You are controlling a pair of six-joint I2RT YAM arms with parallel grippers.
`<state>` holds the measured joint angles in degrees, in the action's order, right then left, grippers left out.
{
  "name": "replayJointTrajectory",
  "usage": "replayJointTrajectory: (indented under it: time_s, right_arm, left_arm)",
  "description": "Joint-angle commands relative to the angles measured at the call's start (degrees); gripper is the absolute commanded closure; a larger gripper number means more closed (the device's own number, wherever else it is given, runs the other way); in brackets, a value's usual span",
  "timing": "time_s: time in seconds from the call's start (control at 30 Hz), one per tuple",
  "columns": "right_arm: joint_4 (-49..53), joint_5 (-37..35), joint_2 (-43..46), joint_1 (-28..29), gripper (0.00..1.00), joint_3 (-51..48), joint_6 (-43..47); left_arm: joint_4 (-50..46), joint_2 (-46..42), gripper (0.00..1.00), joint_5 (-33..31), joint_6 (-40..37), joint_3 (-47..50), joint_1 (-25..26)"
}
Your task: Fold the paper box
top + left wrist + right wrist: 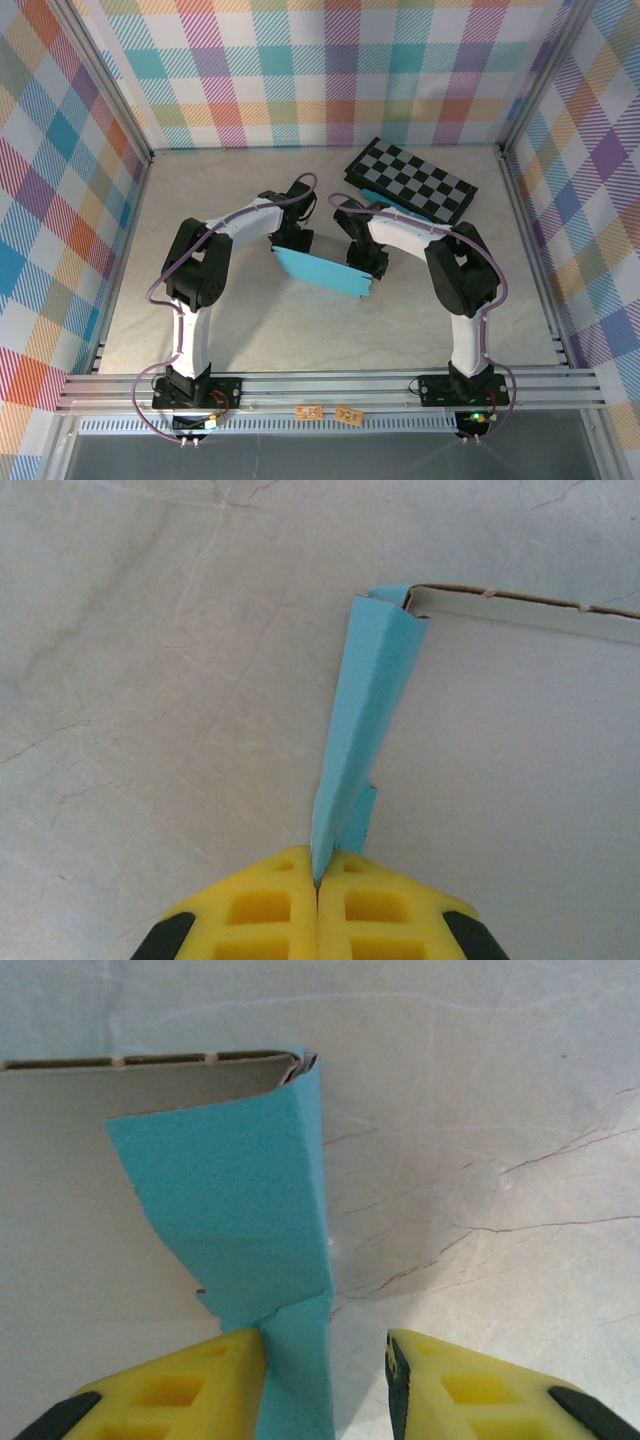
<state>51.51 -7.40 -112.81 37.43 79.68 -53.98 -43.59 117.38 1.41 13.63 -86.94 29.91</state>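
Observation:
The paper box [322, 270] is a teal-blue sheet resting on the table between both arms. My left gripper [290, 242] grips its left end. In the left wrist view the yellow fingertips [318, 875] are shut on a thin teal flap [365, 710], with the grey-white inner side [520, 700] spreading to the right. My right gripper [366, 264] is at the box's right end. In the right wrist view it [325, 1345] is open, and a folded teal flap [230, 1190] lies against the left finger [200, 1380], apart from the right finger [450, 1380]. The grey-white inside [60, 1160] shows at left.
A black-and-grey checkerboard [412, 178] lies at the back right with a slim teal object [385, 203] poking out under its near edge. Plaid walls close in the marble table [200, 200] on three sides. An aluminium rail [320, 385] runs along the near edge.

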Motion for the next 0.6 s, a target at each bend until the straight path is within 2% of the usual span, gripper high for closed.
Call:
replayJointTrajectory:
  time_s: [0.0, 0.2, 0.4, 0.57]
  right_arm:
    - [-2.6, 4.4, 1.4, 0.8, 0.57, -2.9, 1.4]
    - [-3.7, 4.8, 1.7, 0.8, 0.57, -2.5, 2.4]
    - [-3.3, 3.5, 1.7, 0.8, 0.61, -3.3, 2.7]
    - [-3.9, 0.9, 4.7, 0.7, 0.54, -3.2, 5.4]
  left_arm:
    - [0.7, 0.8, 1.0, -2.4, 1.0, -1.0, 0.1]
    - [0.6, 0.9, 1.0, -2.4, 1.0, -1.2, 0.1]
    - [0.2, 0.8, 1.0, -2.6, 1.0, -1.6, 0.1]
    - [0.3, 0.8, 1.0, -2.8, 0.2, -1.4, 0.1]
